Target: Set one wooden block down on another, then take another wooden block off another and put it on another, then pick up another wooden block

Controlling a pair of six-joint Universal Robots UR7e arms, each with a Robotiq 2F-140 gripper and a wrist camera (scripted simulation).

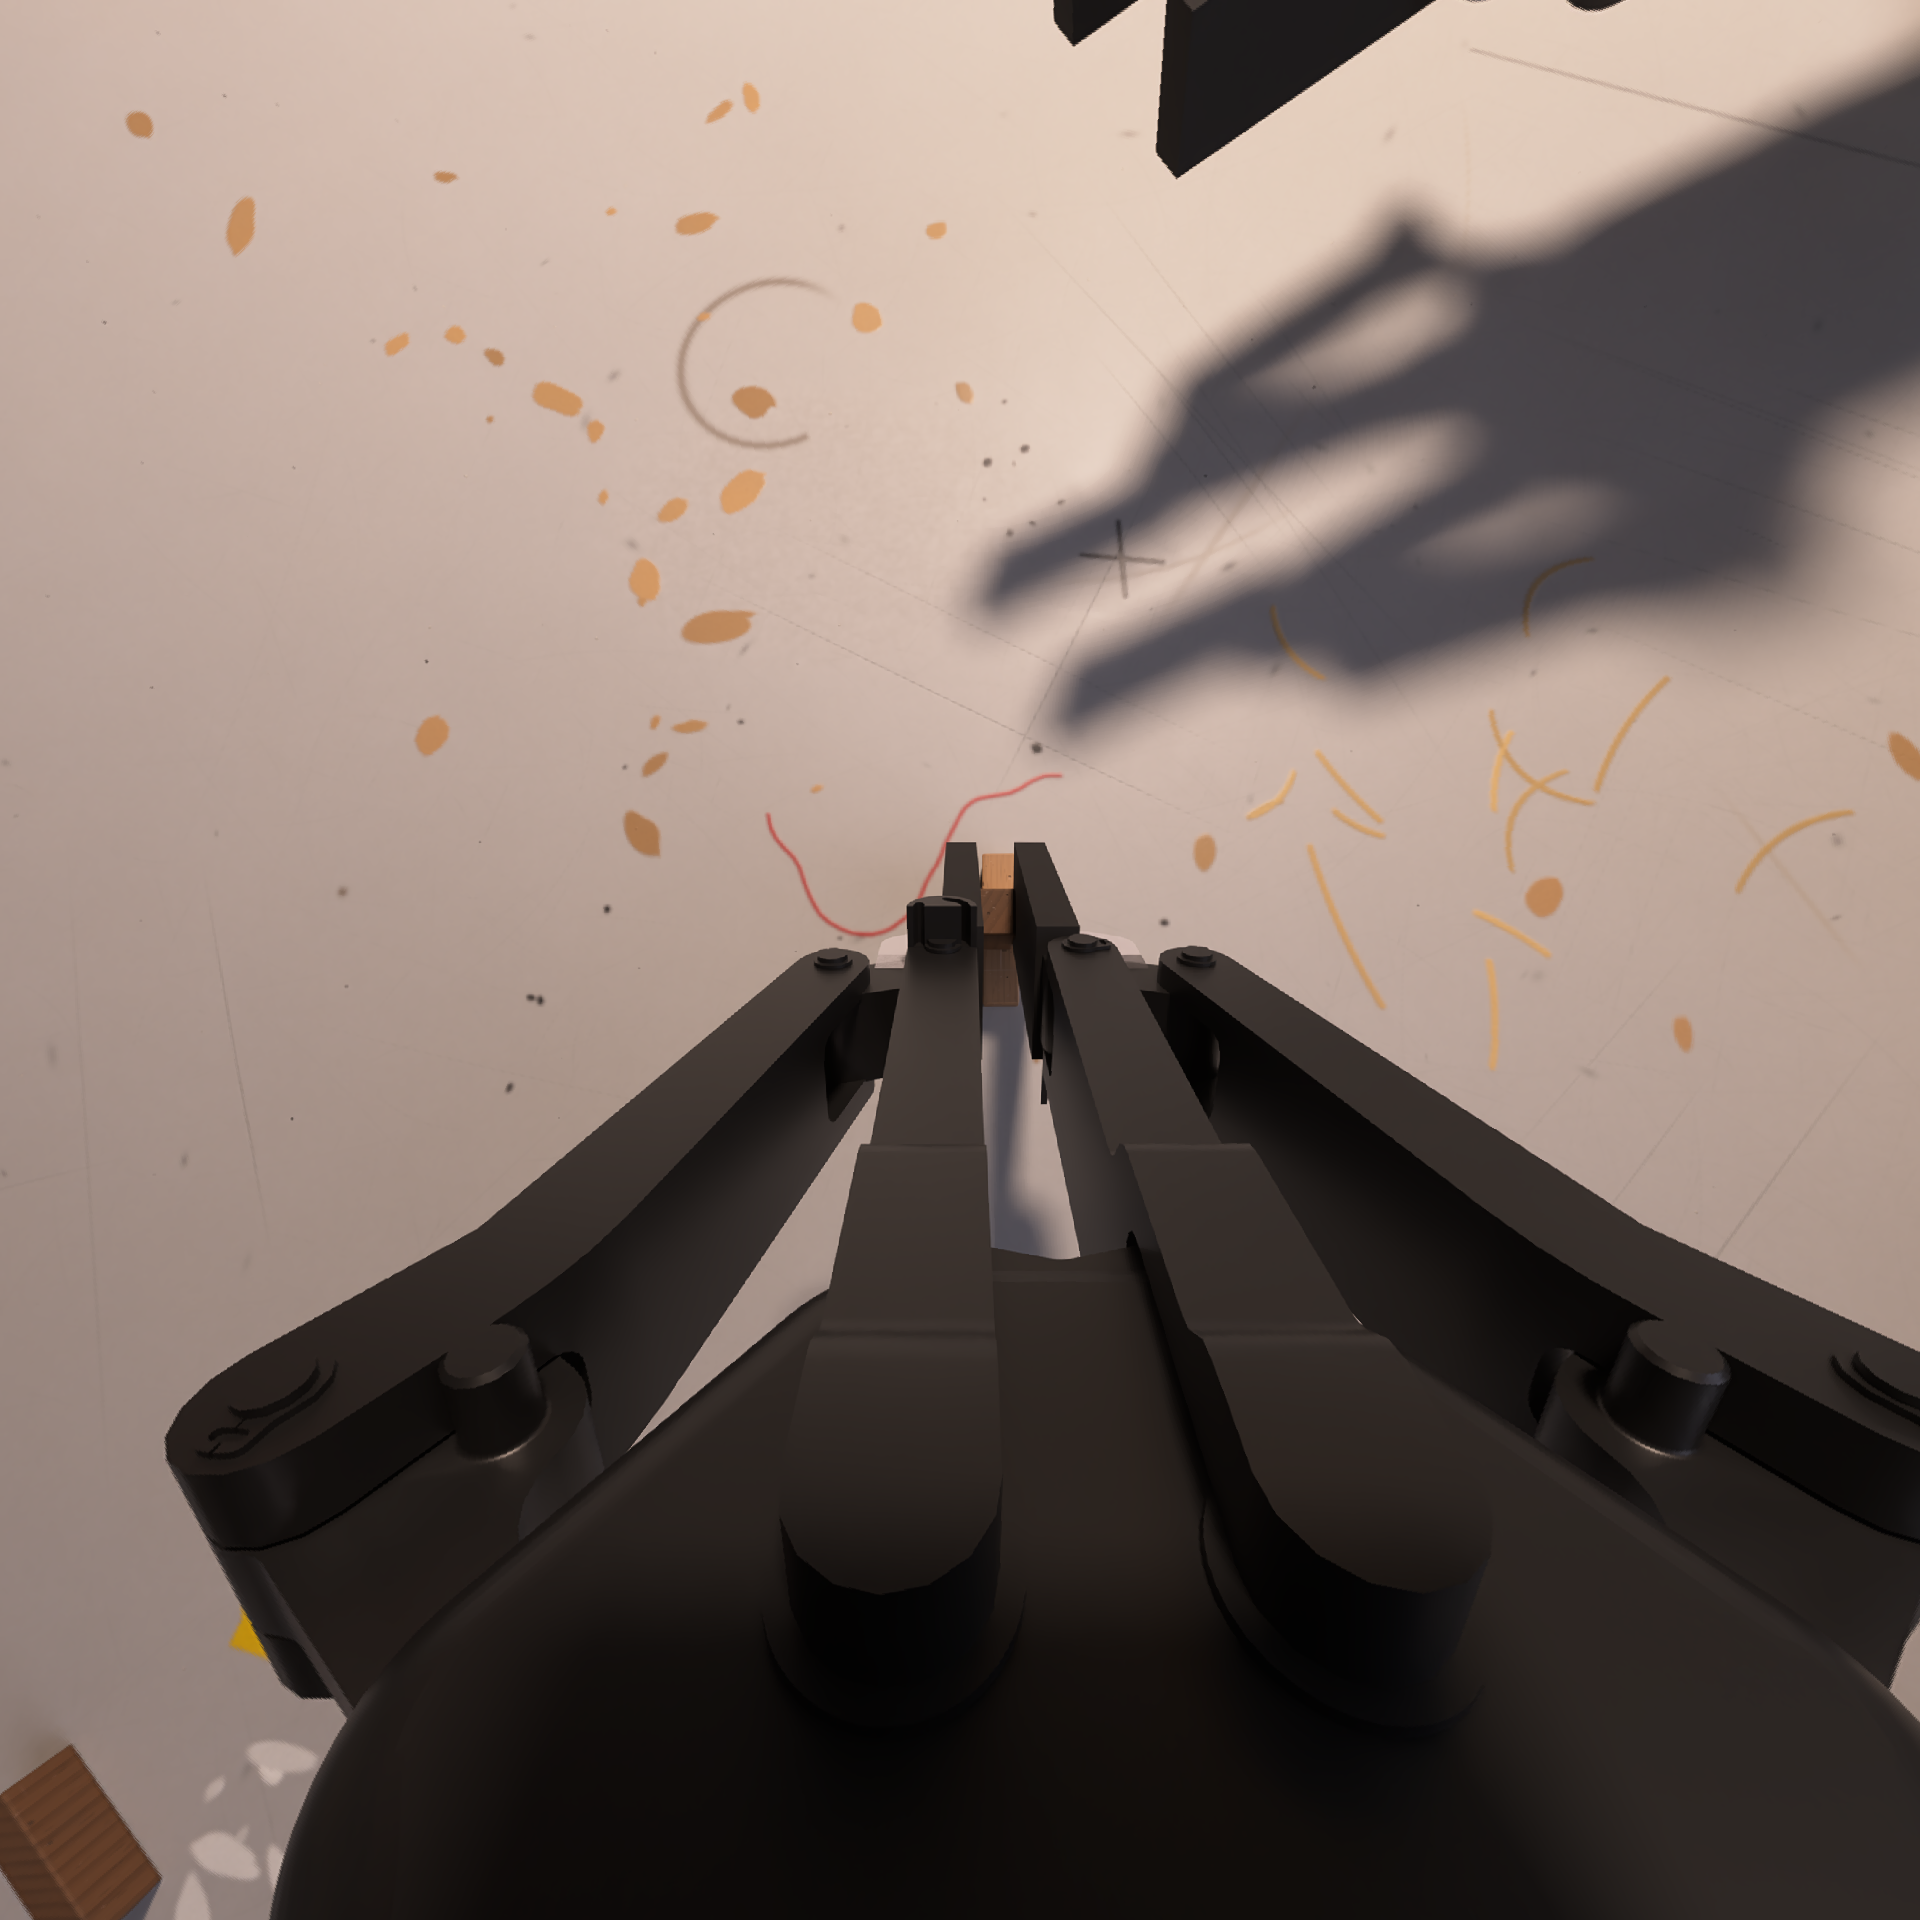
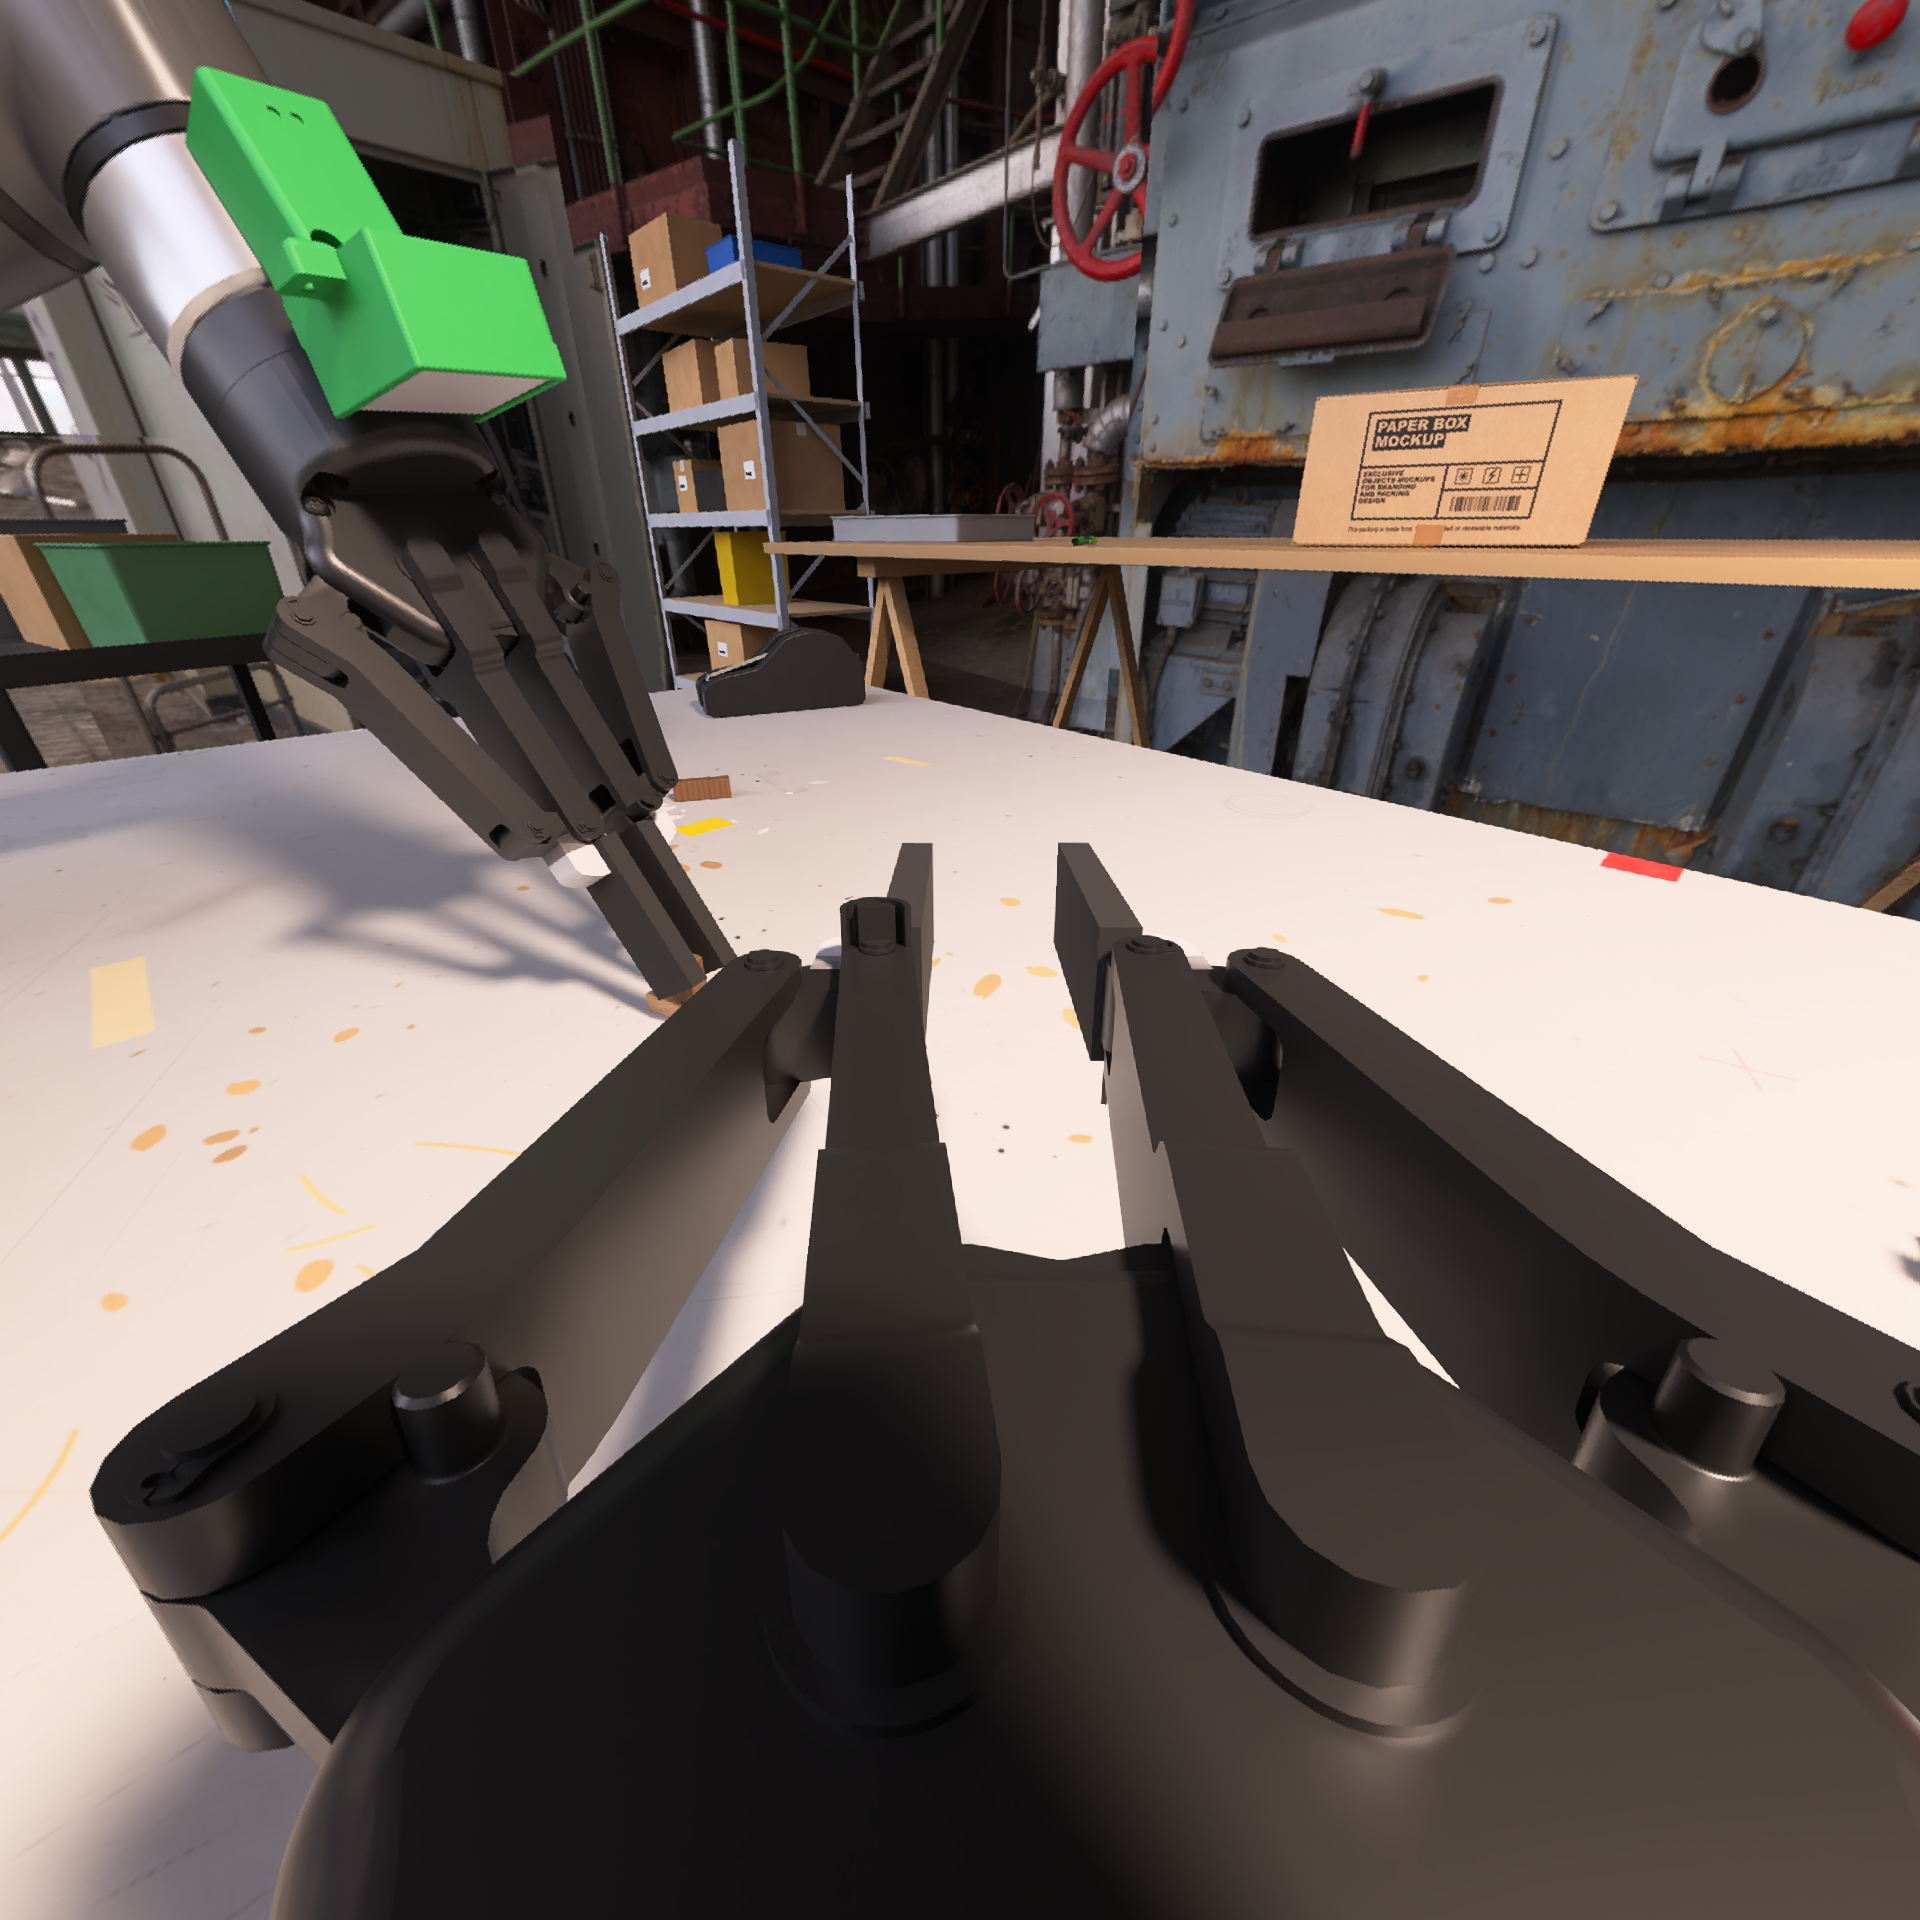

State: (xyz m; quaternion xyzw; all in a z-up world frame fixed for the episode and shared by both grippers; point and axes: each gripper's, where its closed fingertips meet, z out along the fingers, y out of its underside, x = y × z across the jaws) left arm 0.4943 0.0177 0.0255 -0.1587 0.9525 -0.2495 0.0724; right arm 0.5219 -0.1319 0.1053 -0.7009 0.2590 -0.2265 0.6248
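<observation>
My left gripper (image 1: 995, 868) is shut on a small light wooden block (image 1: 997, 891), which sits between its fingertips close to the white table. The right wrist view shows this gripper (image 2: 681, 966) tilted down at the left, with the wooden block (image 2: 670, 1000) at table level; I cannot tell whether it touches the table. A darker wooden block (image 1: 62, 1839) lies at the lower left behind the left gripper, and the right wrist view shows a block (image 2: 701, 788) lying farther back. My right gripper (image 2: 992, 894) is open and empty above the table.
The white table (image 2: 1351, 987) is flecked with orange spots and thin marks. A yellow piece (image 2: 704, 827) lies near the far block. The right gripper's fingertips (image 1: 1195, 94) hang at the top of the left wrist view. A black object (image 2: 779, 675) sits at the table's far edge.
</observation>
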